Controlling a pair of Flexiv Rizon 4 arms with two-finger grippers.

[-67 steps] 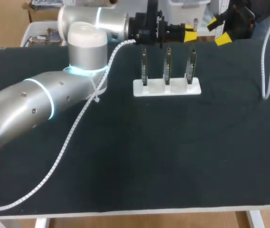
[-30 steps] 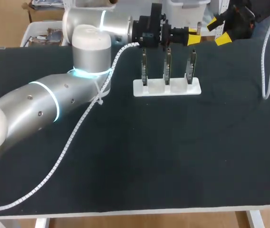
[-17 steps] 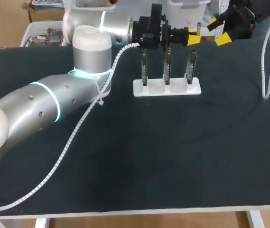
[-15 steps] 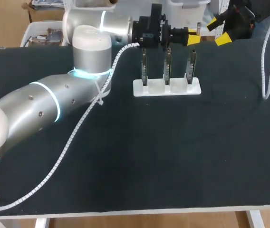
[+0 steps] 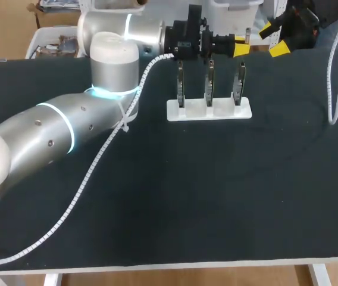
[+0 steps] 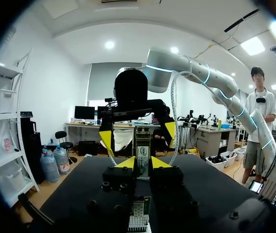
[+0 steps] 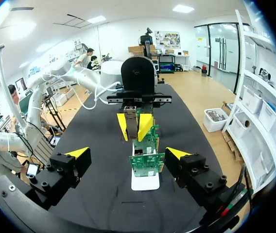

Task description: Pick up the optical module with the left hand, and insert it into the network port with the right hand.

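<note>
Nearest us, our left arm (image 5: 50,128) crosses the dark surface (image 5: 216,196) to the left of the stand (image 5: 209,110), its white cable (image 5: 85,173) trailing on our side of it. The white stand carries three thin boards (image 5: 209,83) upright in a row; their ports are too small for us to pick out. Just past the stand's far edge, above its right-hand board or behind it, we cannot tell which, the left jaws are clenched on the module (image 6: 142,154), whose free end points away from the stand, across the jaws. Farther off, beyond the stand's right end, the right jaws hang spread wide, grasping nothing, their yellow tips (image 7: 77,153) apart from the module.

We judge the handover the risky step. If the right jaws close off-centre, or the left let go too soon, the module could twist or drop onto the boards. The two sets of jaws are near each other, so a crooked approach could knock them together. A module held tilted would jam at the port, and a hard push might tip a board or shift the stand.
</note>
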